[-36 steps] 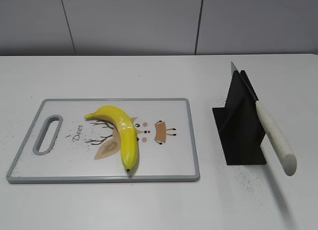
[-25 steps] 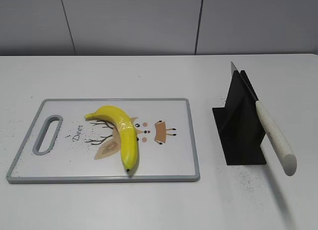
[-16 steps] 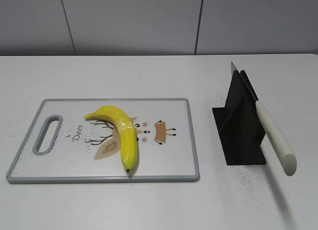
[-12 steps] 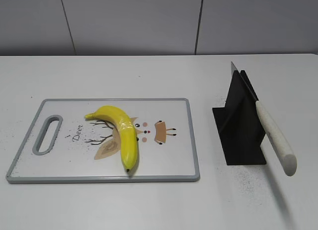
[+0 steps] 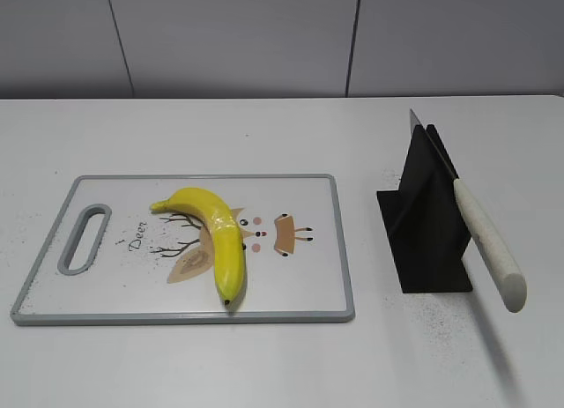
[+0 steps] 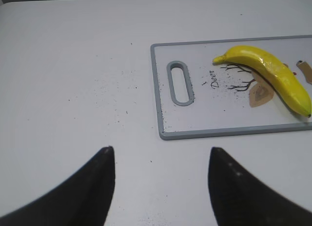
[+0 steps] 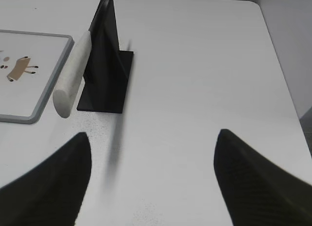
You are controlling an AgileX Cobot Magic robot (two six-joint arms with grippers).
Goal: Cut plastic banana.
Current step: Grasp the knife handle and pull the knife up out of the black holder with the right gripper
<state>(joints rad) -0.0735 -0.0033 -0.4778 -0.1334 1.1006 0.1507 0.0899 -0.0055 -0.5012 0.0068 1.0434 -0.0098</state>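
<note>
White tabletop (image 5: 264,373) with scattered dark specks, grey wall panels behind. Left gripper (image 6: 158,184) shows only in the left wrist view: two dark fingers (image 6: 92,187) spread wide apart, nothing between them, hovering over bare tabletop near the handle end of the cutting board (image 6: 195,131). Cutting board (image 5: 291,307) is white with a grey rim, slot handle (image 5: 84,239) at its left end, "Deer" lettering and a cartoon deer print (image 5: 273,233) on the surface. Plastic banana (image 5: 218,236) lies on the board around the middle, glossy yellow, curved, stem end toward the back left, dark tip toward the front rim of the board, seam visible mid-length. Banana looks whole, nothing touching it. Right of the board, apart from it, a black knife stand (image 5: 425,227) on the tabletop. Knife (image 5: 485,241) rests slanted in the stand, blade tip up at the back, pale speckled handle sticking out toward the front right, off the tabletop. Right gripper (image 7: 151,182) seen only in the right wrist view: dark fingers (image 7: 253,182) spread wide, holding nothing, above bare tabletop in front of the stand (image 7: 105,65) and knife handle (image 7: 73,77), well apart from both.
</note>
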